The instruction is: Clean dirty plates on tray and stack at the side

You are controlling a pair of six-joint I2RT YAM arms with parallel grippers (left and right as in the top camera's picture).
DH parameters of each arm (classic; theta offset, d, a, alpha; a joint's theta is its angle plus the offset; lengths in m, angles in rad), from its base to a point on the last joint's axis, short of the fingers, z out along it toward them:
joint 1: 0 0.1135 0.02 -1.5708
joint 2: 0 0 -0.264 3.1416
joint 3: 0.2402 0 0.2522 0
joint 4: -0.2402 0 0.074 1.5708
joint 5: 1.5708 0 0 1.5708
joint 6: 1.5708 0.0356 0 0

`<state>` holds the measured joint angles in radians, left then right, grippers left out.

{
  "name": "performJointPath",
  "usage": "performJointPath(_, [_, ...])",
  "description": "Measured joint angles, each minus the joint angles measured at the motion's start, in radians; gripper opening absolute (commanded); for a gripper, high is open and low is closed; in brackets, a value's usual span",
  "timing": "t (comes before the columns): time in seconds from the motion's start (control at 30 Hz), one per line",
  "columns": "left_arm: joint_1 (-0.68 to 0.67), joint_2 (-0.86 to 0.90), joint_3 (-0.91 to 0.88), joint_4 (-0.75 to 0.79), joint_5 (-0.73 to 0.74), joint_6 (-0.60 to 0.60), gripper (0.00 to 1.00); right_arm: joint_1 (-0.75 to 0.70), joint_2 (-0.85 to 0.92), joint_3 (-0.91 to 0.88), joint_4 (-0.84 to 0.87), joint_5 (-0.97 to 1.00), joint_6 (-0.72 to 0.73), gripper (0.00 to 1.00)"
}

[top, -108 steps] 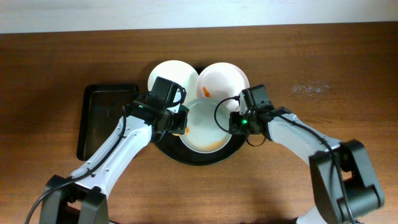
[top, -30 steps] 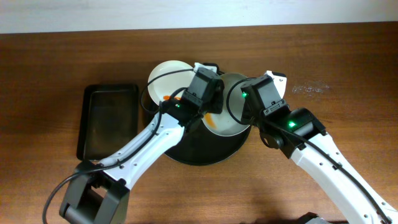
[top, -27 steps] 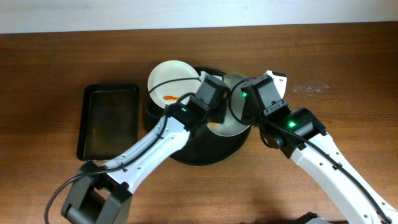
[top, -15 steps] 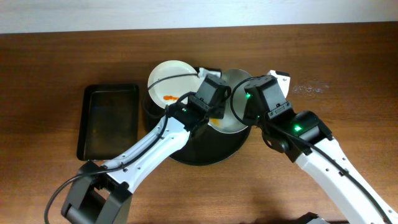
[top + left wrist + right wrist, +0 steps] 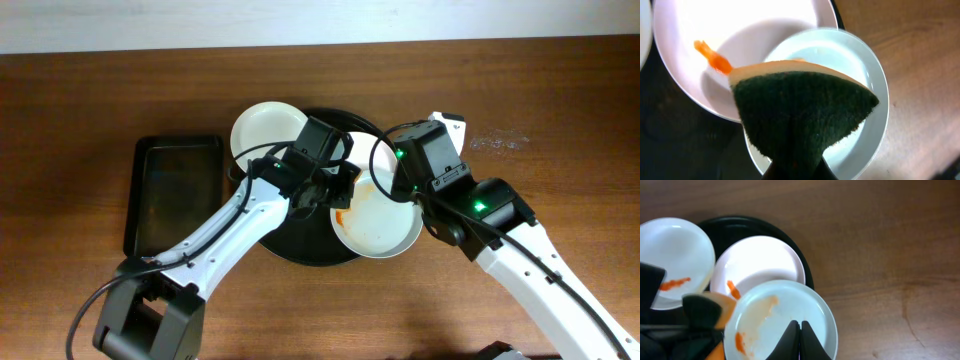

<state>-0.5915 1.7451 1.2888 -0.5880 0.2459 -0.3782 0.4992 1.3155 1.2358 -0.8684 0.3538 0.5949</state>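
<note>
Table [image 5: 560, 90]: brown wood, carrying everything else.
Round tray [image 5: 305, 245]: black, with a raised rim, at the table's middle.
Rectangular tray [image 5: 175, 195]: black and smaller, on the table at 9 o'clock of the round tray, apart from it.
Near plate [image 5: 380, 225]: white, at 4 o'clock of the round tray and reaching out past its rim. It has an orange smear at its 9 o'clock side and a paler film across the middle.
Middle plate [image 5: 760, 262]: white, at 1 o'clock on the round tray, partly covered by the near plate. There is an orange streak near its 7 o'clock edge.
Far plate [image 5: 265, 130]: white, at 11 o'clock and overhanging the tray rim. The right wrist view shows an orange streak on it.
Sponge [image 5: 800, 105]: dark green scouring face over an orange layer, at the near plate's 9 o'clock rim. Contact with the plate cannot be told.
Left gripper [image 5: 794, 165]: fingers pinched on the sponge's lower corner.
Right gripper [image 5: 800, 332]: fingers pressed together and empty, in the air above the near plate.
</note>
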Motion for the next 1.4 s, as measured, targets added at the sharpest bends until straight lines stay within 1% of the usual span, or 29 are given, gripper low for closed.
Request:
performJointPath(0.03, [0.000,0.000,0.000,0.009,-0.018,0.003,0.00,0.000,0.000,0.001,-0.014,0.001,-0.006,0.44])
performJointPath(0.07, [0.000,0.000,0.000,0.011,-0.029,0.005,0.00,0.000,0.000,0.002,-0.035,0.001,-0.010,0.65])
performJointPath(0.1, [0.000,0.000,0.000,0.012,-0.038,0.008,0.00,-0.003,0.000,0.003,-0.064,-0.001,-0.010,0.69])
performJointPath(0.17, [0.000,0.000,0.000,0.011,-0.045,0.012,0.00,-0.020,0.011,0.005,-0.111,-0.024,-0.015,0.73])
performJointPath(0.2, [0.000,0.000,0.000,0.010,-0.048,0.013,0.00,-0.056,0.034,0.008,-0.157,-0.064,-0.019,0.74])
performJointPath(0.27, [0.000,0.000,0.000,0.008,-0.052,0.018,0.00,-0.122,0.071,0.008,-0.195,-0.161,-0.052,0.74])
performJointPath(0.37, [0.000,0.000,0.000,0.001,-0.055,0.023,0.00,-0.216,0.119,0.003,-0.214,-0.336,-0.151,0.76])
performJointPath(0.4, [0.000,0.000,0.000,-0.006,-0.056,0.031,0.00,-0.270,0.133,-0.017,-0.207,-0.412,-0.198,0.76])
performJointPath(0.47, [0.000,0.000,0.000,-0.022,-0.060,0.039,0.00,-0.374,0.150,-0.066,-0.173,-0.542,-0.280,0.75])
performJointPath(0.6, [0.000,0.000,0.000,-0.036,-0.063,0.054,0.00,-0.592,0.224,-0.227,-0.040,-0.839,-0.443,0.66])
performJointPath(0.67, [0.000,0.000,0.000,-0.037,-0.064,0.060,0.00,-0.668,0.296,-0.304,0.029,-0.999,-0.523,0.64])
performJointPath(0.73, [0.000,0.000,0.000,-0.036,-0.064,0.063,0.00,-0.708,0.384,-0.364,0.088,-1.132,-0.595,0.60])
performJointPath(0.83, [0.000,0.000,0.000,-0.037,-0.063,0.064,0.00,-0.712,0.481,-0.387,0.150,-1.291,-0.704,0.56])
performJointPath(0.87, [0.000,0.000,0.000,-0.037,-0.063,0.064,0.00,-0.712,0.497,-0.389,0.152,-1.326,-0.732,0.56])
performJointPath(0.93, [0.000,0.000,0.000,-0.037,-0.063,0.065,0.00,-0.712,0.519,-0.397,0.183,-1.389,-0.790,0.52])
performJointPath(1.03, [0.000,0.000,0.000,-0.037,-0.063,0.065,0.00,-0.712,0.522,-0.460,0.327,-1.455,-0.811,0.49])
performJointPath(1.1, [0.000,0.000,0.000,-0.037,-0.063,0.065,0.00,-0.712,0.524,-0.501,0.427,-1.481,-0.795,0.47])
performJointPath(1.2, [0.000,0.000,0.000,-0.037,-0.064,0.065,0.00,-0.712,0.524,-0.516,0.498,-1.497,-0.759,0.47])
performJointPath(1.27, [0.000,0.000,0.000,-0.037,-0.063,0.065,0.00,-0.712,0.525,-0.517,0.515,-1.500,-0.751,0.47])
performJointPath(1.33, [0.000,0.000,0.000,-0.037,-0.063,0.065,0.00,-0.712,0.525,-0.517,0.515,-1.501,-0.751,0.53])
performJointPath(1.4, [0.000,0.000,0.000,-0.037,-0.063,0.065,0.00,-0.712,0.525,-0.520,0.519,-1.505,-0.748,0.63])
